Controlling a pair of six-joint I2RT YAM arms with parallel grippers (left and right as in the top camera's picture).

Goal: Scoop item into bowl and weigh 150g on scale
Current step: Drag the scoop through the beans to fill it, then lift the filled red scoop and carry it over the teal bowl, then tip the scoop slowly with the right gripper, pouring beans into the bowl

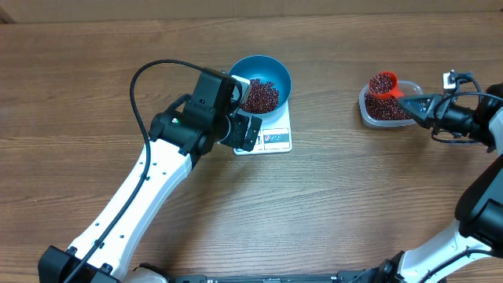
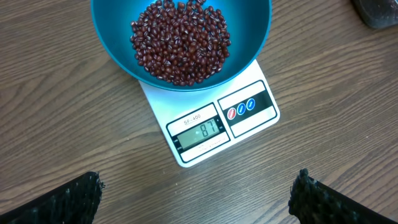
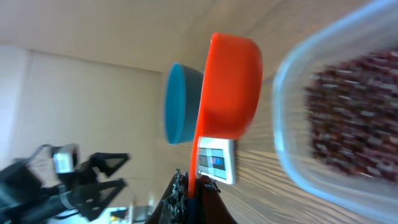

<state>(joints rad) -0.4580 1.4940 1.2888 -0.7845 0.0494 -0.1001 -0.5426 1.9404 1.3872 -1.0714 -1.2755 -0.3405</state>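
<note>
Task's things: beans (image 2: 180,40) in a loose heap inside blue bowl (image 2: 106,37). Bowl sits on white scale (image 2: 249,134), upper centre of overhead frame. Display (image 2: 200,132) reads what looks like 87. I judge that short of target, so more scoops are needed.

Tool: R gripper (image 1: 415,101) is clenched on the handle of orange scoop (image 1: 384,82), jaws closed right down on it at bottom of R wrist view. Cup is heaped w/ beans and hangs over the upper-left end of clear tub (image 1: 365,110), right side of overhead. More beans in the tub. Can't tell if cup clears the tub rim.

L gripper (image 2: 196,202) is released, fingers (image 2: 68,199) wide at the bottom corners of L wrist view, nothing between them. It hovers just below the scale in that frame.

Key relation: bowl lies left of scoop in overhead, well apart, approx same height in frame, bare table (image 1: 330,94) between. Scoop's long axis runs cup upper left, handle lower right to R gripper, so the cup end leads toward the bowl. L gripper is far nearer the bowl but has no tool; R has the load, so the carry is R's.

Next, my call: carry leftward w/ cup level, then roll wrist to tip over bowl. Risks: heaped cup sheds beans en route. L gripper's body overlaps the bowl's left rim in overhead, so I'd come in from the bowl's right side. Pour slow to avoid overshoot.
</note>
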